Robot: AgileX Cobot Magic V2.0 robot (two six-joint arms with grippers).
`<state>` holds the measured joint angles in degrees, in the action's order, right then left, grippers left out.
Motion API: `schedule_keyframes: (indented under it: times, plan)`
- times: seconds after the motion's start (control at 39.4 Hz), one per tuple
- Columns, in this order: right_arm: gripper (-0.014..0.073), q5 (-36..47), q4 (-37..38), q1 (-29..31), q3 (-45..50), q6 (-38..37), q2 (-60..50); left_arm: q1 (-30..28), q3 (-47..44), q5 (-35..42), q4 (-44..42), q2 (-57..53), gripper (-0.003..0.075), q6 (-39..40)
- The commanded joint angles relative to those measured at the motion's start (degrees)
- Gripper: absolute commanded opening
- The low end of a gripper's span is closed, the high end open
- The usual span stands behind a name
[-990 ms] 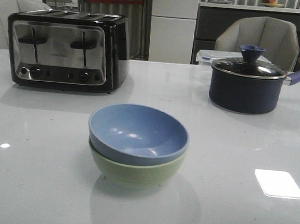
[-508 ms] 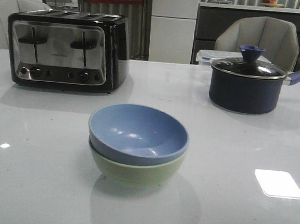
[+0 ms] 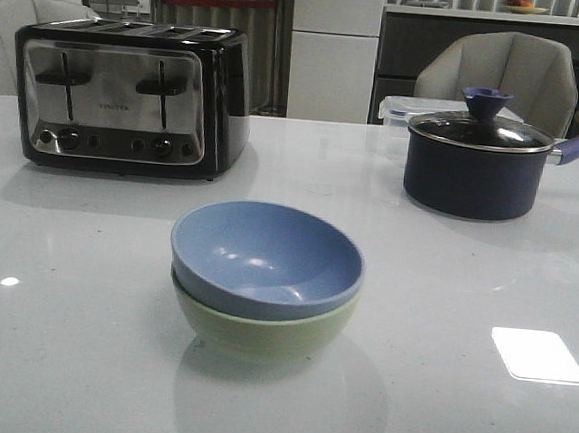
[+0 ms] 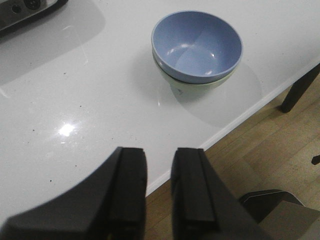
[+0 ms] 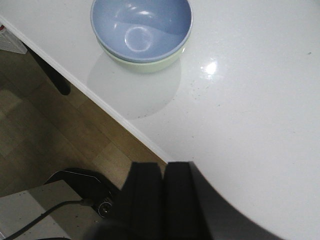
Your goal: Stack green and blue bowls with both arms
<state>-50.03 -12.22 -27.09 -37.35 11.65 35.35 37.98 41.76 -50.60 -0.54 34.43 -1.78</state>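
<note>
Glossy white desk (image 3: 78,360), chairs behind; toaster (image 3: 129,94) and saucepan (image 3: 479,161) at the back. Left gripper (image 4: 159,165) slightly apart, right gripper (image 5: 164,175) closed, both empty.

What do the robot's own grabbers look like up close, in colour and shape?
Only the finger ends show. The left gripper has two broad, matte black fingers, flat-faced and blocky with rounded outer edges. The right gripper has the same plain black, slab-like fingers. No markings or labels are visible on either. A thin dark cable runs below the right one. The arms themselves are out of view.
</note>
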Motion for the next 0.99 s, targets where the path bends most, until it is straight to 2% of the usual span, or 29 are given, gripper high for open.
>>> schedule_keyframes:
  times: [0.0,0.03,0.81,0.96]
  plan:
    - [0.0018,3.12,-0.75,0.31,-1.58,-0.07,0.01,0.39,1.48,3.60,0.05,0.07,0.0108,0.65]
    - [0.0018,3.07,-0.75,0.31,-1.58,-0.07,0.01,0.39,1.48,3.60,0.05,0.07,0.0090,0.65]
    - [0.0018,2.85,-0.75,0.31,-1.58,-0.07,0.01,0.39,1.35,3.74,0.18,-0.72,0.0097,0.65]
    - [0.0018,2.80,-0.75,0.31,-1.58,-0.07,0.01,-2.30,0.78,3.51,-0.40,-2.94,0.0097,0.65]
